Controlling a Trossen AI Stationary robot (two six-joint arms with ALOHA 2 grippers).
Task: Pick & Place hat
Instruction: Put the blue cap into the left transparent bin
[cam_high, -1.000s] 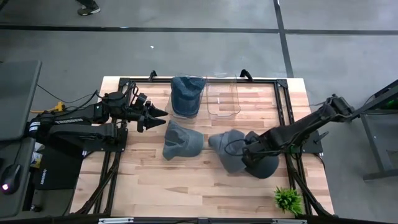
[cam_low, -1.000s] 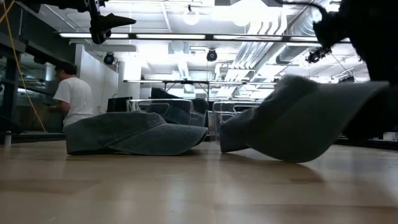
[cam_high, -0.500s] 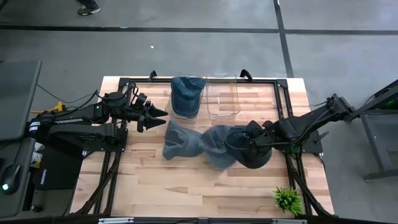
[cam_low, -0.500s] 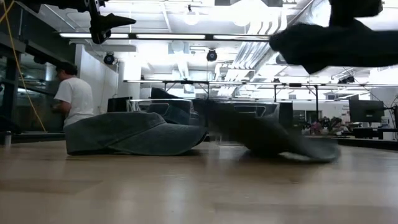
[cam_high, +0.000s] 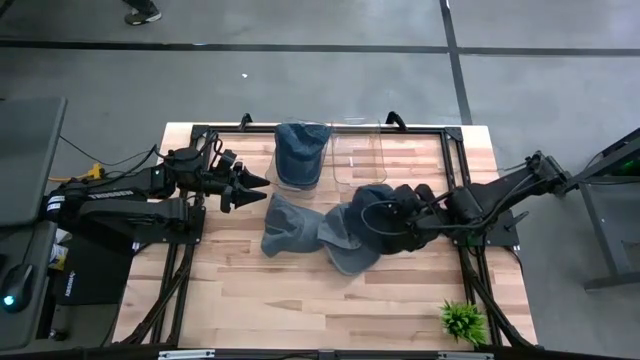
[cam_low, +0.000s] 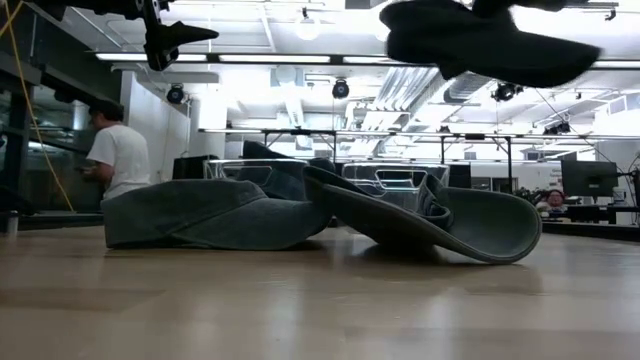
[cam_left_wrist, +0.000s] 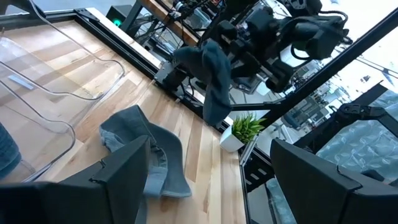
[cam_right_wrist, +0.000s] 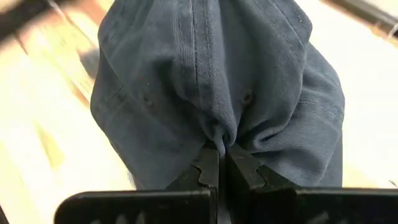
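Right gripper (cam_right_wrist: 219, 163) pinched shut on a dark blue hat (cam_right_wrist: 217, 81), lifted above the table (cam_high: 240, 300) at centre right of the overhead frame. Left gripper (cam_high: 258, 182) parked at upper left, fingers spread in its wrist view.

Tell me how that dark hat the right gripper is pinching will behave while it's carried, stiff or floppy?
Probably floppy: the dark hat bunches into folds where the right gripper pinches it, and it hangs draped in the left wrist view. It seems light, since a small pinch of cloth holds it above the table. Swinging could brush the hat on the table below.
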